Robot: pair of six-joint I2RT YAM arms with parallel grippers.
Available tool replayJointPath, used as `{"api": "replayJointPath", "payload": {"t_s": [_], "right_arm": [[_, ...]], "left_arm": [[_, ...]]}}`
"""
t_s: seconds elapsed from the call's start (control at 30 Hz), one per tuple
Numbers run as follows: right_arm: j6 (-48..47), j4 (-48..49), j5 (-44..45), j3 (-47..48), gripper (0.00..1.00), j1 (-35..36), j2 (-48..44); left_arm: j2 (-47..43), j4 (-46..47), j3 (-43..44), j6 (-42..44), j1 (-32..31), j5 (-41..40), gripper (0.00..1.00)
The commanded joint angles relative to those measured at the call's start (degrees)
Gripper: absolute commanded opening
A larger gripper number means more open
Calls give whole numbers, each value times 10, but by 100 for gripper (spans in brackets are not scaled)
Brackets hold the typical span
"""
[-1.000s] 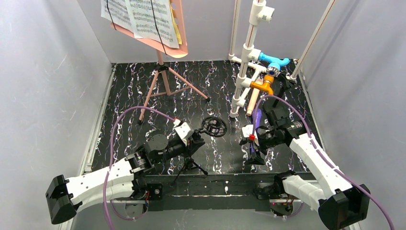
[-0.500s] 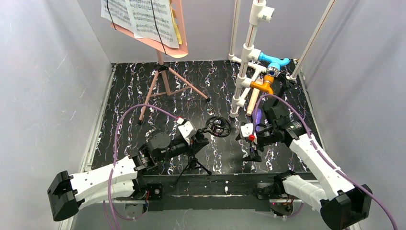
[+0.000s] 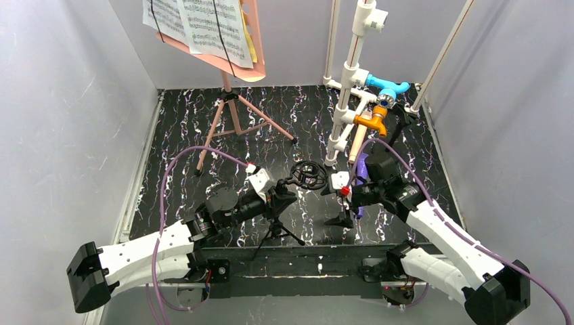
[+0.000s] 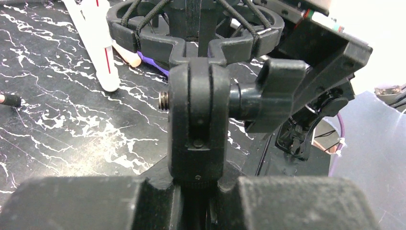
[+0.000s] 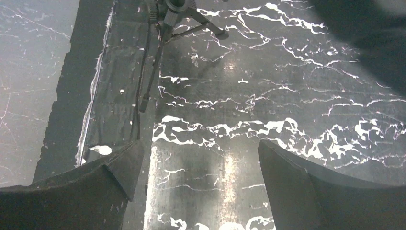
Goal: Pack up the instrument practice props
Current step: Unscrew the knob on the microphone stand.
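Left gripper is clamped tight on the upright post of the small black tripod, whose legs hang in the air under it. The shock-mount ring sits on top of the post, just ahead of the fingers. Right gripper, jaws spread wide with nothing between them, hangs just to the right of that ring; its own camera shows the tripod legs a little beyond its fingers.

I judge the step to be a two-arm handling of this tripod, to fold it or to carry it. To do it well, the left should hold the post firm without twisting, while the right closes slowly on a rigid part, a leg or the plastic ring, never on the elastic cords. The right arm should also mind the purple microphone just behind it.

By count, one tripod is certain. There is one purple microphone and one beige microphone beyond it, leaning at the white pipe frame. Far ahead of the left gripper stands one pink holder with at least two music pages.
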Motion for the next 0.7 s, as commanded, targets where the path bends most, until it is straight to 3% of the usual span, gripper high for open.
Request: {"api": "replayJointPath", "payload": {"t_s": [0.0,0.1,0.43,0.67], "right_arm": [[142,192,23,-42,98,50,-36],[216,262,42,-57,99,80,-34],[462,473,78,-76,98,82,-14],[549,539,98,-77,98,82,-11]], "left_arm": [[-26,71,22,-20,1,-6,0],[-31,86,21,-24,1,-9,0],[-18,167,46,-67,1,-54,0],[23,236,58,-118,0,-111,0]]}}
